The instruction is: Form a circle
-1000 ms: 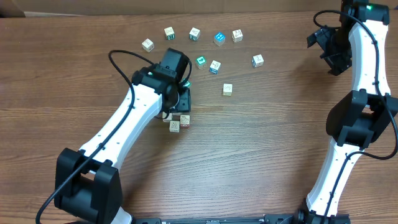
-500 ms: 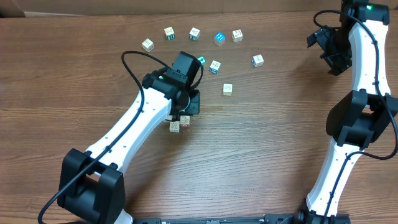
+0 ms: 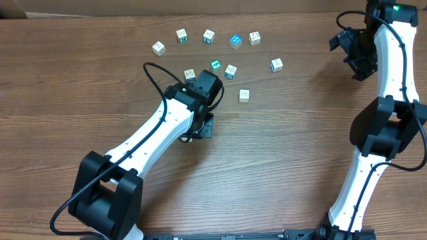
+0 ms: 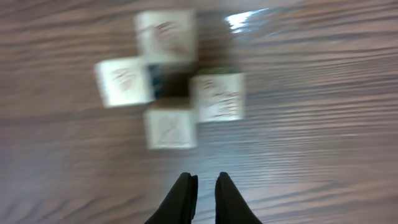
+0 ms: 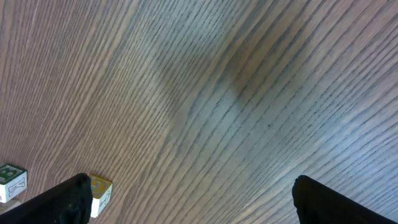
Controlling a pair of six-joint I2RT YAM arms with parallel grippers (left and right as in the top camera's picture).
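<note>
The circle (image 4: pixel 171 84) is a tight cluster of pale wooden cubes with printed faces around a small dark gap; it is blurred in the left wrist view. My left gripper (image 4: pixel 204 183) hovers just short of the nearest cube (image 4: pixel 170 127), its fingers shut with nothing between them. In the overhead view the left gripper (image 3: pixel 200 129) and arm cover the cluster. My right gripper (image 3: pixel 347 48) is raised at the far right, well away from it. Its jaws (image 5: pixel 193 202) stand wide open and empty over bare wood.
Loose cubes lie in a wide arc at the back: pale ones (image 3: pixel 158 47), (image 3: pixel 181 35), (image 3: pixel 254 38), (image 3: pixel 276 65), a blue-faced one (image 3: pixel 235 41) and a teal-faced one (image 3: pixel 215 65). A single cube (image 3: pixel 244 96) sits right of the left wrist. Two cubes (image 5: pixel 99 190) lie by the right gripper's left finger.
My left gripper has shut, and its wrist has swung right and nearer, uncovering a cube at the back. The cluster is now under the arm. The right arm has not moved.
</note>
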